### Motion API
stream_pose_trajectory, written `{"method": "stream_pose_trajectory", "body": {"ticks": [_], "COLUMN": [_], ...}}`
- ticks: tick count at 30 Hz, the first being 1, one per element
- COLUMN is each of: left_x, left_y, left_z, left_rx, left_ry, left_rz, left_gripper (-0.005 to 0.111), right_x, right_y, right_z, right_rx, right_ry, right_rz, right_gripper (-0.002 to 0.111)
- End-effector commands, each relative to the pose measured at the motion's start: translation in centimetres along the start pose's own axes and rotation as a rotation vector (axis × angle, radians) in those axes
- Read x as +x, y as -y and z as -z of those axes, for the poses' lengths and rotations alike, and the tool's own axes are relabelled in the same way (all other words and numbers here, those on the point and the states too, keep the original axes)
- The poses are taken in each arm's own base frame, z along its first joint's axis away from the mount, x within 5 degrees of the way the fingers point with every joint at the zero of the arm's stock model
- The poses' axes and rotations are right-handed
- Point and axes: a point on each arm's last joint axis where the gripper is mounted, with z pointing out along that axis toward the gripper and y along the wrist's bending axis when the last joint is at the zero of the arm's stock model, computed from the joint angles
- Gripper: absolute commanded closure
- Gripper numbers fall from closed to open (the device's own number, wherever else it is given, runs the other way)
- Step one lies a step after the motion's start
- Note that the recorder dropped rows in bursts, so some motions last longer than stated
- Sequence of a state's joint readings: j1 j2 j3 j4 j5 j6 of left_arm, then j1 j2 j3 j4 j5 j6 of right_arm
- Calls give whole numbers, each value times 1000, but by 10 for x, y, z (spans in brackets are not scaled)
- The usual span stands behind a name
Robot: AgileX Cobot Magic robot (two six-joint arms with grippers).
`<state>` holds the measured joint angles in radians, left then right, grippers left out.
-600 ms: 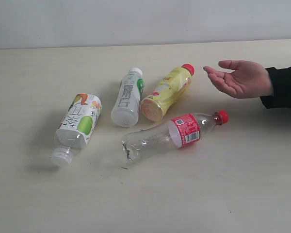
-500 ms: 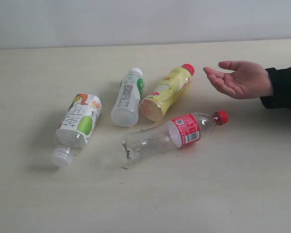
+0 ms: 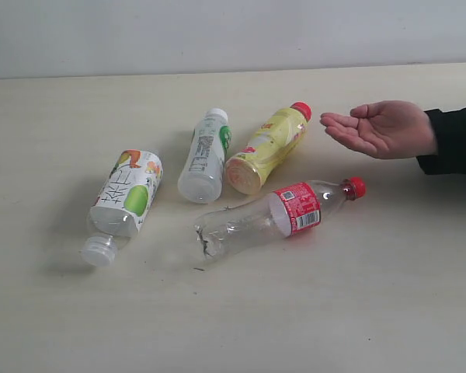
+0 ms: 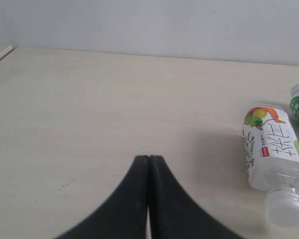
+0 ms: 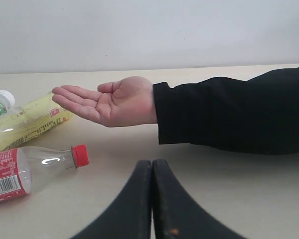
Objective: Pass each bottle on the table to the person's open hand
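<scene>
Nearby, yellow bottle (image 3: pixel 268 148) — just beside open hand (image 3: pixel 384 128)

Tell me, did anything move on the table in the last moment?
Only the person's open hand moved: its fingers reached slightly further toward the bottles and the palm flattened. Nothing was grasped or let go. The fruit-label bottle, white bottle, yellow bottle and red-label bottle lie on the table as before.

Four bottles (image 3: pixel 204 159) lying on table (image 3: pixel 373 311), clustered centre; hand (image 3: pixel 384 128) at right, behind frontmost bottle (image 3: pixel 276 214).
</scene>
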<state>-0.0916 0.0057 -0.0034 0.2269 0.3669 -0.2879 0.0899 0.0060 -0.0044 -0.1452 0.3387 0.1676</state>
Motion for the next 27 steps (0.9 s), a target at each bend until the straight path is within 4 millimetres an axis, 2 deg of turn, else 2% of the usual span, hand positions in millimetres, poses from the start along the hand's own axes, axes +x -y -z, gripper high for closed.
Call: {"method": "stream_pose_trajectory", "body": {"ticks": [1,11,16,23,27], "left_x": [1,1,-3,-29,-38], "left_y": [0,0,-3,8,12], "left_z": [0,0,0,5,10], "left_rx": [0,0,-33,80,133], "left_ry": [4,4,42,338,451], "left_rz": [10,10,-110,-82,-34], "left_gripper": [107,107,107,107,107], "right_x": [1,0,0,0,0], "right_y": [0,0,0,0,0], "right_z": [0,0,0,0,0], "right_rx": [2,1,1,1,1], "right_ry": [9,12,12,12,12], "right_rz": [-7,-7,-7,-7,-7], "right_gripper": [108,108,108,108,108]}}
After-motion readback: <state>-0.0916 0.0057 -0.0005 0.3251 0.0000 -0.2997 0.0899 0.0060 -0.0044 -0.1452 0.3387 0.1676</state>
